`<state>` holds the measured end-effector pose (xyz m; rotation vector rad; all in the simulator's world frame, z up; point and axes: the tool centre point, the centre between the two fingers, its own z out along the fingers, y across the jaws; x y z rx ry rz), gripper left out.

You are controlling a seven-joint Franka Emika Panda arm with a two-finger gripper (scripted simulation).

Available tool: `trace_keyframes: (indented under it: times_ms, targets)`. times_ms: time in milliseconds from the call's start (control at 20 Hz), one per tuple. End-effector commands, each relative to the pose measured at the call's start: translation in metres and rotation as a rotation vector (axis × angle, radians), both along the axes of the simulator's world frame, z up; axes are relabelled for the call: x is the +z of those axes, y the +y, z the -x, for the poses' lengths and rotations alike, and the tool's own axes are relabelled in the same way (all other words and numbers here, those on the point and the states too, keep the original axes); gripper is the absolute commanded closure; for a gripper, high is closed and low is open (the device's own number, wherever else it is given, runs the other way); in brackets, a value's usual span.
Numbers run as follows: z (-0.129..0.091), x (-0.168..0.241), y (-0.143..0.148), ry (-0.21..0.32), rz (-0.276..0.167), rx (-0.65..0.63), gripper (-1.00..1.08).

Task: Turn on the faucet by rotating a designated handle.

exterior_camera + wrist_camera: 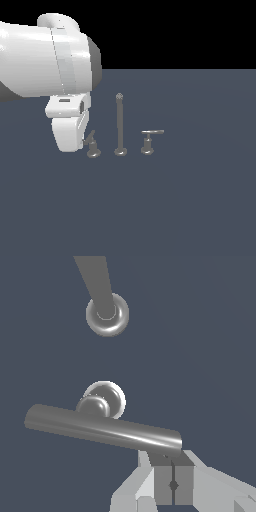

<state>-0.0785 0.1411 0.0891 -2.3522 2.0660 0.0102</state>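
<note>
The faucet [120,125] is standing on a flat dark grey-blue floor [190,200], its tall thin spout rod rising upright between two short lever handles. There are no containers in sight. The handle [92,145] is sitting at the exterior view's left, just beside the white arm [67,125], which is partly hiding it. In the wrist view its flat bar [102,429] is lying crosswise atop its round-based post [106,398], long axis running level with the floor, one end pointing at the gripper [173,485]. The fingers [163,481] are sitting pressed together, pinching nothing, just at that bar end. The smaller twin lever [149,141] is standing well apart at the exterior view's right
</note>
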Motion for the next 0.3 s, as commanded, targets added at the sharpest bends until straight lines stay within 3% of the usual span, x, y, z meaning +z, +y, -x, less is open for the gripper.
trace_keyframes:
  times_ms: [0, 250]
  targets:
    - [-0.007, 0.000, -0.028, 0.001, 0.008, -0.031, 1.08]
    - [-0.012, 0.000, -0.055, 0.003, 0.012, -0.043, 1.08]
